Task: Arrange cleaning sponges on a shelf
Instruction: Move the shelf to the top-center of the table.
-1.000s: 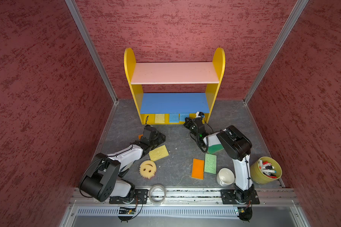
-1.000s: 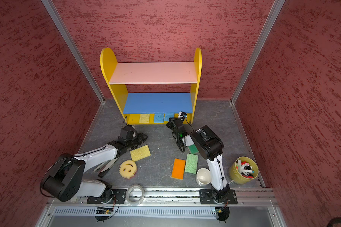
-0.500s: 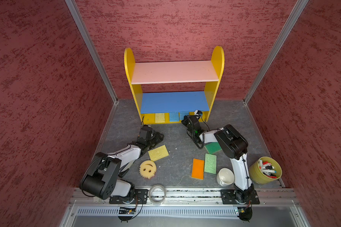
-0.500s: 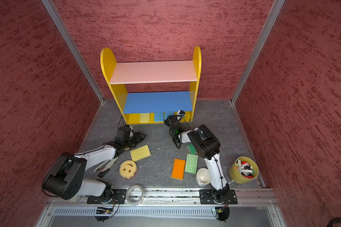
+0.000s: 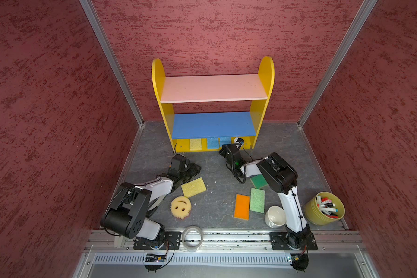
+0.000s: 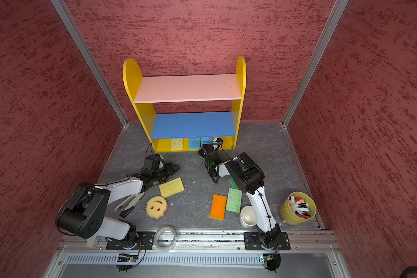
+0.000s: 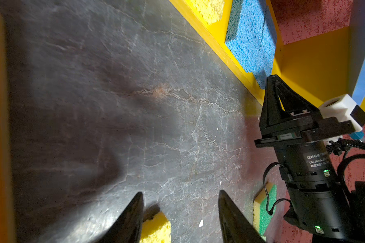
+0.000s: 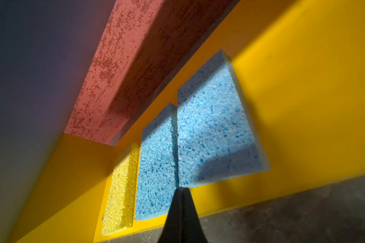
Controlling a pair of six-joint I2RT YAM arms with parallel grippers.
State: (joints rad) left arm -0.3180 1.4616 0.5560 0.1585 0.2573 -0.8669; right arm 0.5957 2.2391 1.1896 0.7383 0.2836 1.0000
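The shelf (image 5: 212, 89) stands at the back wall. On its yellow base lie a yellow sponge (image 5: 195, 144) and two blue sponges (image 5: 212, 143) (image 8: 213, 134) side by side. My right gripper (image 8: 182, 190) is shut and empty, its tip at the near edge where the two blue sponges meet. My left gripper (image 7: 180, 202) is open low over the floor, and a corner of a loose yellow sponge (image 7: 156, 228) (image 5: 193, 187) lies by one finger. Also on the floor are a round smiley sponge (image 5: 181, 207), an orange one (image 5: 242, 206), a light green one (image 5: 257, 200) and a dark green one (image 5: 258, 181) partly under my right arm.
A white mug (image 5: 275, 216) and a yellow cup of pens (image 5: 324, 208) stand at the front right by the right arm's base. A clear tape ring (image 5: 192, 238) rests on the front rail. Red walls close in both sides.
My right gripper has slid left along the shelf's front, staying shut. My left gripper has barely moved, still open.
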